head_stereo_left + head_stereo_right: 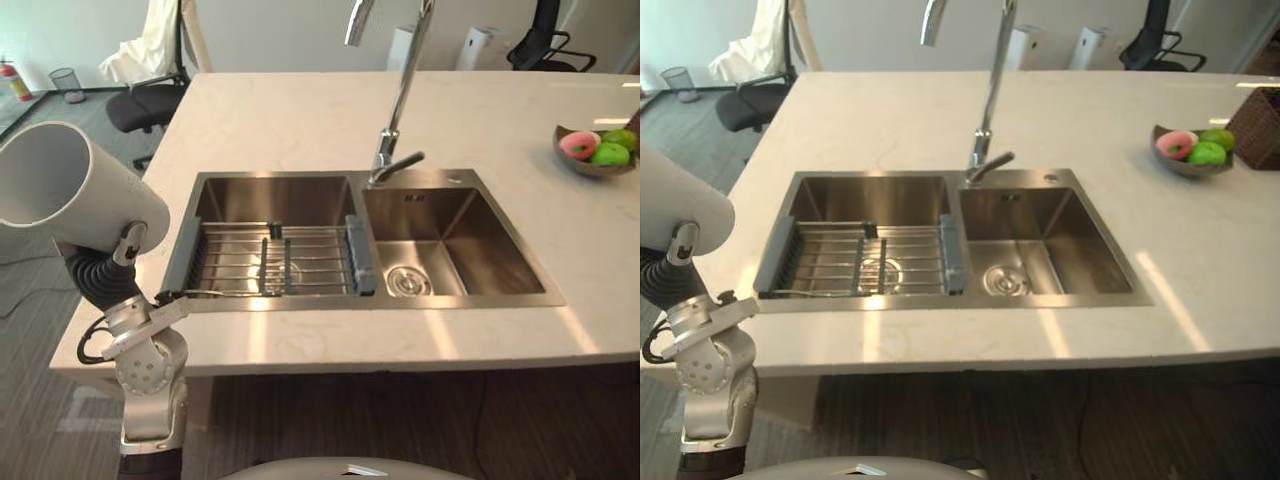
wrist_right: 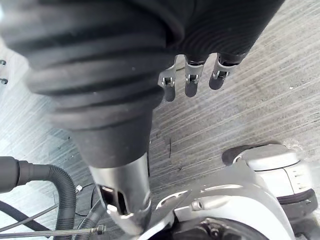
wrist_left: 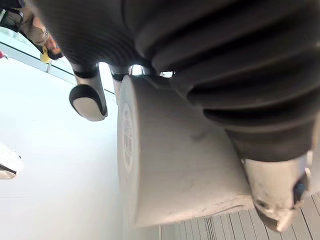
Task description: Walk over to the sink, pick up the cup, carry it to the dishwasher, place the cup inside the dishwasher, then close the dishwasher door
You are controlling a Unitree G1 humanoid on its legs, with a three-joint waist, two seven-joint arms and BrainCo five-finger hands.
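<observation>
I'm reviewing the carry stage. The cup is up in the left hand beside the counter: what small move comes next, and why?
Likely a turn away from the sink, grip unchanged, to start toward the dishwasher. The left hand is curled round the white cup, which is held on its side off the counter's left edge, clear of the sink. The right hand hangs open over the floor.

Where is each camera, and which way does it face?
Left eye view: on the head, down at the sink; left arm holds a cup.
Right eye view: beside it; both share sink, faucet, fruit bowl.
Left wrist view: on that wrist, along the left robot hand gripping the cup.
Right wrist view: on that wrist, past the open right robot hand to the floor.
</observation>
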